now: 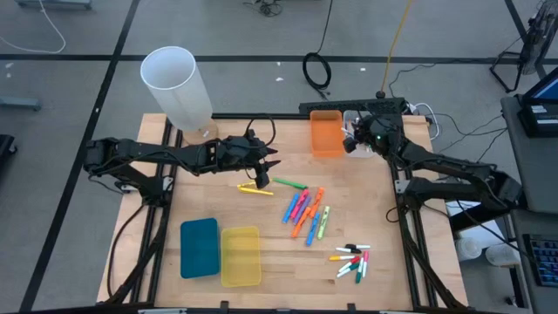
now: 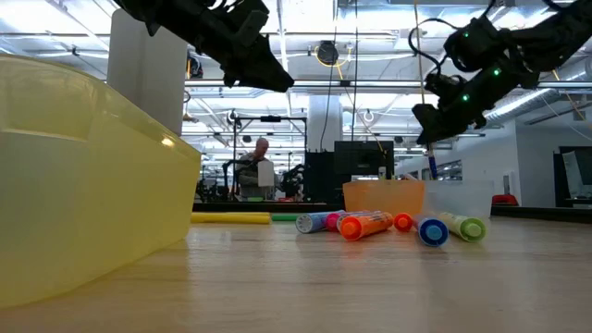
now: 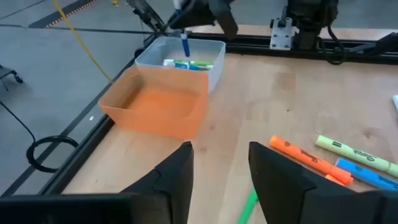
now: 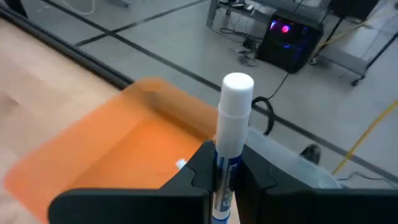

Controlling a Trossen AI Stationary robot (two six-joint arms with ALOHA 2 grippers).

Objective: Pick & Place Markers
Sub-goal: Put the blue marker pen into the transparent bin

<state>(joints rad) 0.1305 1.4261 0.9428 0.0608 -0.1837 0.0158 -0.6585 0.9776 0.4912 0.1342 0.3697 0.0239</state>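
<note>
Several coloured markers (image 1: 305,211) lie loose mid-table, with two yellow ones (image 1: 255,188) and a green one (image 1: 289,184) to their left. Thin white ones (image 1: 352,260) lie nearer the front. My left gripper (image 3: 221,180) hovers open above the green marker (image 3: 249,205), touching nothing. At the far edge, my right gripper (image 1: 353,139) is shut on a white-and-blue marker (image 4: 235,106) above the clear bin (image 3: 186,56). That bin holds a few markers and stands beside the orange bin (image 1: 327,133). My right gripper pinches the marker's barrel (image 4: 222,168) between its two fingers, which lie nearly level and across it. The marker stands roughly upright and is lifted clear. Its white end (image 4: 237,86) sticks up above the fingers and its blue lower end (image 3: 185,43) hangs over the clear bin.
A tall white cylinder (image 1: 179,87) stands at the far left corner. A blue bin (image 1: 199,247) and a yellow bin (image 1: 241,255) sit side by side near the front edge. Bare wood lies between the orange bin and the loose markers.
</note>
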